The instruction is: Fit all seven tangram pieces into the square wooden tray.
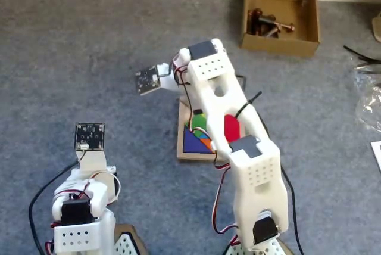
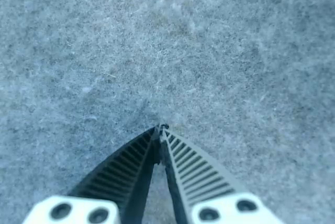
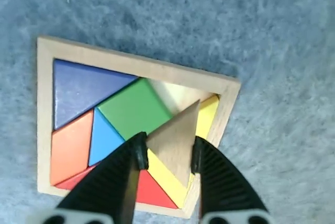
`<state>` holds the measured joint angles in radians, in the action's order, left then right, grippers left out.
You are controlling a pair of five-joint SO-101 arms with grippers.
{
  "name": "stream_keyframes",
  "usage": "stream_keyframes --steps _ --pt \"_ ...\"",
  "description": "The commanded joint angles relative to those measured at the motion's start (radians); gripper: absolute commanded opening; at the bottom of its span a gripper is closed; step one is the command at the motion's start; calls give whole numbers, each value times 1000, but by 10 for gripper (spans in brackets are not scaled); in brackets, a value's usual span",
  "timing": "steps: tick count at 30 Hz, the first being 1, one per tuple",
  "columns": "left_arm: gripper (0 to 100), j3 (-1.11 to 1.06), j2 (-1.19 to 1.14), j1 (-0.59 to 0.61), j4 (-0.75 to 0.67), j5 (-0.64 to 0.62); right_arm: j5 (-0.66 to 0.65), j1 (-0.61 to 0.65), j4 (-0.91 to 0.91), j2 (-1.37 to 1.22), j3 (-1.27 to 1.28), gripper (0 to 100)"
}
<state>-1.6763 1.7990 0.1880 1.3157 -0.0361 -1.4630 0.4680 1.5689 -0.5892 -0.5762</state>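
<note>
The square wooden tray (image 3: pixel 44 103) lies on grey carpet and holds a dark blue triangle (image 3: pixel 78 90), a green square (image 3: pixel 133 109), an orange piece (image 3: pixel 70 143), a light blue triangle (image 3: pixel 104 137), a red piece (image 3: pixel 152 190) and a yellow piece (image 3: pixel 207 114). A bare triangular gap (image 3: pixel 170 93) remains between green and yellow. My right gripper (image 3: pixel 167 148) is shut on a plain wooden triangle (image 3: pixel 175 132), held just above that gap. In the high view the right arm (image 1: pixel 223 97) stretches over the tray (image 1: pixel 180 130). My left gripper (image 2: pixel 159 129) is shut and holds nothing, low over bare carpet.
A cardboard box (image 1: pixel 280 11) with metal parts sits at the back right. A clear plastic bag (image 1: pixel 369 103) and cables lie at the right edge. The left arm (image 1: pixel 80 207) is folded at the front left, well away from the tray.
</note>
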Motion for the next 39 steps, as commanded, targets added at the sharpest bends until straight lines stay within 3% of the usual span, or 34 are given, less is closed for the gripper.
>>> stream_keyframes --steps 1,10,18,24,39 --pt "5 -21 -7 8 8 -2 -55 -15 10 19 -48 74" --pt "5 -21 -7 8 8 -2 -281 -12 122 19 -48 74" --pt "5 -21 -7 8 8 -2 -232 -10 108 19 -50 76" --pt "5 -21 -7 8 8 -2 -141 -12 -13 19 -48 171" --pt "5 -21 -7 8 8 -2 -97 12 -7 21 -50 173"
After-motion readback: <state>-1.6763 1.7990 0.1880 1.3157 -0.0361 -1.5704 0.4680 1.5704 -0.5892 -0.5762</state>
